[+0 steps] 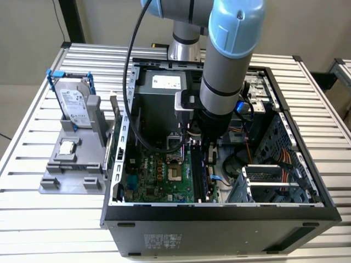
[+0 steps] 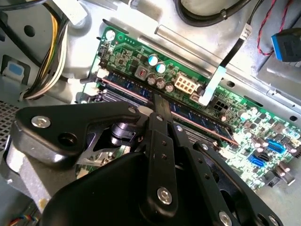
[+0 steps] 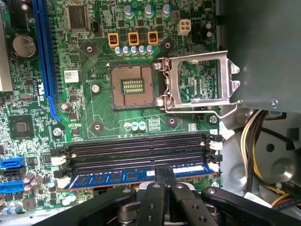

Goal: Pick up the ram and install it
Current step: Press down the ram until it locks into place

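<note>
Claw is gripping ram edge-on at lower centre of the first wrist view, lining it into a motherboard slot.

The long, narrow, dark blue circuit-board ram stick with its row of black chips stands on edge in one of the outer black memory slots on the green motherboard, lying level along the slot. In the second wrist view its thin top edge runs straight between the slot's white end clips.
</note>
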Motion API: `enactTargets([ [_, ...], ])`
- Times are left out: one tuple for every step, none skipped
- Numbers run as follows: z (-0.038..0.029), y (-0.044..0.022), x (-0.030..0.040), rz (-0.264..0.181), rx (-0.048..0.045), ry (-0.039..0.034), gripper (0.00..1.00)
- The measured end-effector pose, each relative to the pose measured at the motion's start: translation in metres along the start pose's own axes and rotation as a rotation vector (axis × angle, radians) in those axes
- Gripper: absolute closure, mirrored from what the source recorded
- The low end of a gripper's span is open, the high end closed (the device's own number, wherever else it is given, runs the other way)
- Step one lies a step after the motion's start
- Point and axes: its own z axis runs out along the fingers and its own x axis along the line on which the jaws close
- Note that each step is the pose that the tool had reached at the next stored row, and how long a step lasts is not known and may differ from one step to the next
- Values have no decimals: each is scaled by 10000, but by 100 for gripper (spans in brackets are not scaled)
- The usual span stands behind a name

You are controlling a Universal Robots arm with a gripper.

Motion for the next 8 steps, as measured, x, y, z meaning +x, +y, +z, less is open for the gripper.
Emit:
enactTargets([
  [-1, 0, -2, 0, -2, 4, 100],
  [-7, -1, -4, -2, -3, 6, 100],
  [-26, -2, -6, -8, -1, -15, 100],
  [-42, -3, -9, -9, 2, -38, 100],
  [-59, -4, -12, -11, 3, -46, 100],
  [-97, -5, -12, -12, 1, -31, 100],
  [-139, -7, -14, -12, 0, -23, 100],
  [-182, -8, -18, -11, 0, -23, 100],
])
